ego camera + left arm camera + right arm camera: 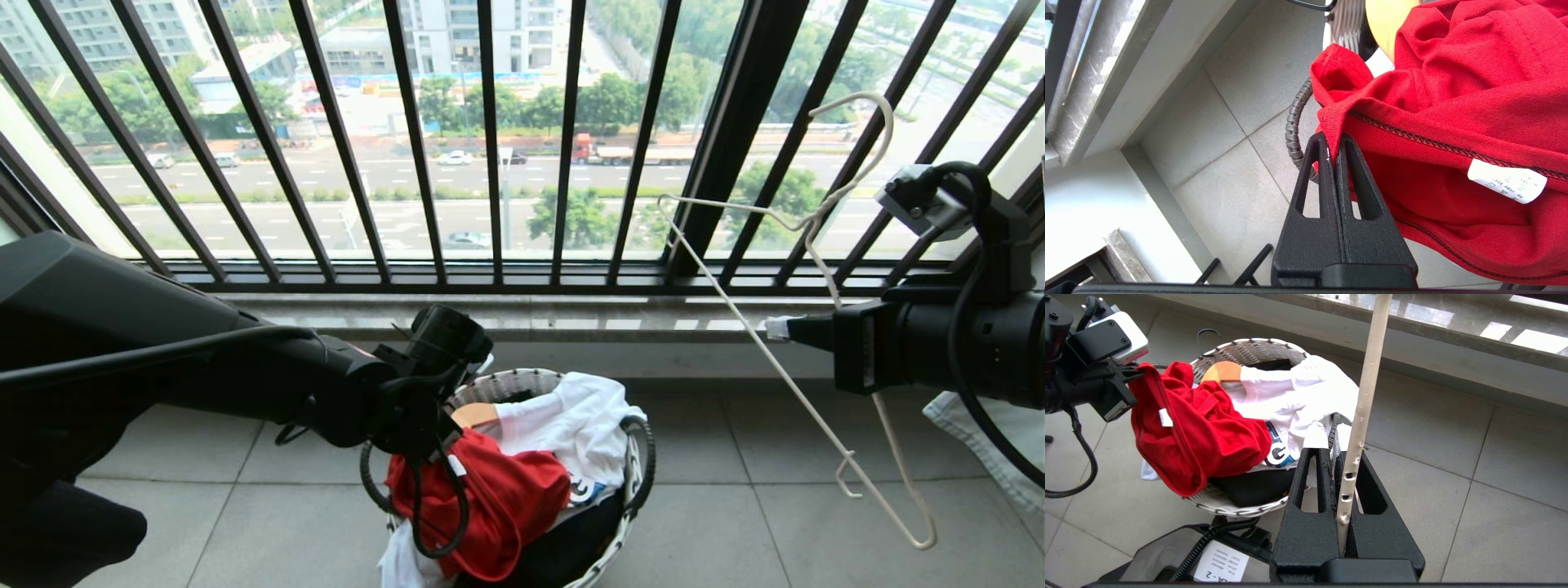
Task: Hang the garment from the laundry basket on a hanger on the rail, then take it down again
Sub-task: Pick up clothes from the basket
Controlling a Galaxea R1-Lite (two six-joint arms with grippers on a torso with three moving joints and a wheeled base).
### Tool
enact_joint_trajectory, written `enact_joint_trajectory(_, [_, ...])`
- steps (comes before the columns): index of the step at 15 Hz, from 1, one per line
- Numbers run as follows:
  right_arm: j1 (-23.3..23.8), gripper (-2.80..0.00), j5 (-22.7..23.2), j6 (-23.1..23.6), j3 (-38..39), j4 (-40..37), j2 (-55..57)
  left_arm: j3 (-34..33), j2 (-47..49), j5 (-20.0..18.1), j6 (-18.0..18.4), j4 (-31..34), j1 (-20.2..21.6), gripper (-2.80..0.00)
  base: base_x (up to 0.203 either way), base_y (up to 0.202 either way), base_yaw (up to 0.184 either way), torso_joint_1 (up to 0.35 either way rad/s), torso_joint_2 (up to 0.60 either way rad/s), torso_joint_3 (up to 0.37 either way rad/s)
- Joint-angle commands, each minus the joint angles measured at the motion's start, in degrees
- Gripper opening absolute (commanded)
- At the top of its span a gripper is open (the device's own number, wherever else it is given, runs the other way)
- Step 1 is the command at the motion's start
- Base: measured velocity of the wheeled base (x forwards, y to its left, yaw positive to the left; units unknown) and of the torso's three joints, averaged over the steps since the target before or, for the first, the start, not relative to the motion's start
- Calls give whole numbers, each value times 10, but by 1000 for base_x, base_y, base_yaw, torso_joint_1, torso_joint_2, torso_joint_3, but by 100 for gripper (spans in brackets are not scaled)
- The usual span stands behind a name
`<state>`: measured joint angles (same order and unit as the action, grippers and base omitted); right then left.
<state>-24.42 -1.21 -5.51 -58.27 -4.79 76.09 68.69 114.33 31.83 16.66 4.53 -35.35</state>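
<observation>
I am viewing a tiled balcony floor [735, 523] running up to a black railing [490, 139] of vertical bars, with a street visible beyond it.

The laundry basket [633, 457] is standing on the floor near the stone ledge below the railing. It is holding the red garment [498, 506], a white garment [571, 425], something dark underneath, and a light wooden hanger [1222, 371] tucked at the side nearest the ledge.

I am holding the left arm low over the basket rim on the robot's left side. The left gripper [1333, 143] is pinching the hem edge of the red garment, with its fingers [1351, 171] pressed together on the cloth. The garment is bunched and draping partly over the rim, most of it lying inside the basket. A small white label [1506, 181] is showing on its inner seam.

I am holding the right arm level, to the right of the basket and above the floor. The right gripper [1347, 465] is clamped on one thin bar of the off-white wire hanger [808, 392]. The hanger is hanging tilted in front of the railing, hook uppermost, clear of the basket.
</observation>
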Motion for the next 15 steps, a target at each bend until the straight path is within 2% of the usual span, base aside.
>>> enact_joint_trajectory(1, [0,-280,0,0,0,0,4,-13,5,-10,-6,1,-14,-280,0,0,0,0,0,0])
enact_joint_trajectory(4, [0,-280,-1,0,0,0,3,-29,7,-19,-16,1,-30,-280,0,0,0,0,0,0])
enact_joint_trajectory(10, [0,-280,-1,0,0,2,3,-31,2,-19,-20,0,-31,-280,0,0,0,0,0,0])
enact_joint_trajectory(13, [0,-280,0,0,0,3,3,-30,-20,-19,-76,-1,-31,-280,0,0,0,0,0,0])
enact_joint_trajectory(15, [0,-280,1,0,0,3,4,-29,-52,-37,-119,-2,-31,-280,0,0,0,0,0,0])
